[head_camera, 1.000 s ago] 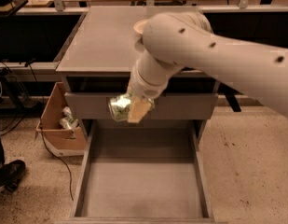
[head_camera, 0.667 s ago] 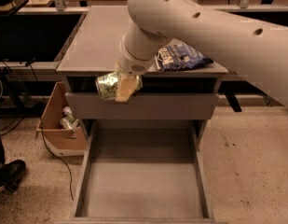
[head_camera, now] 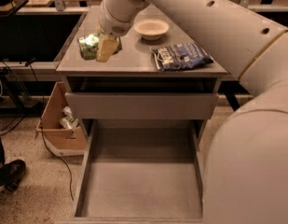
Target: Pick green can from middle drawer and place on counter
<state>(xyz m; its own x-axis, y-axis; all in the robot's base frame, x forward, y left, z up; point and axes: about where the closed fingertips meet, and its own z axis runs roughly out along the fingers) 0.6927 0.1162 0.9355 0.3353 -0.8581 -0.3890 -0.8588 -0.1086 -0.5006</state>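
1. The end effector (head_camera: 100,48) pinches the can (head_camera: 87,45) between its fingers and holds it over the left front part of the bench (head_camera: 129,59).
2. The can seems not yet set down; contact with the bench cannot be told.
3. A bowl (head_camera: 151,28) and a bag (head_camera: 181,56) lie further right, apart from the can.
4. The drawer (head_camera: 141,185) below stands open with no can in it, so the picking looks done.
5. What is left: to lower the can and release it.
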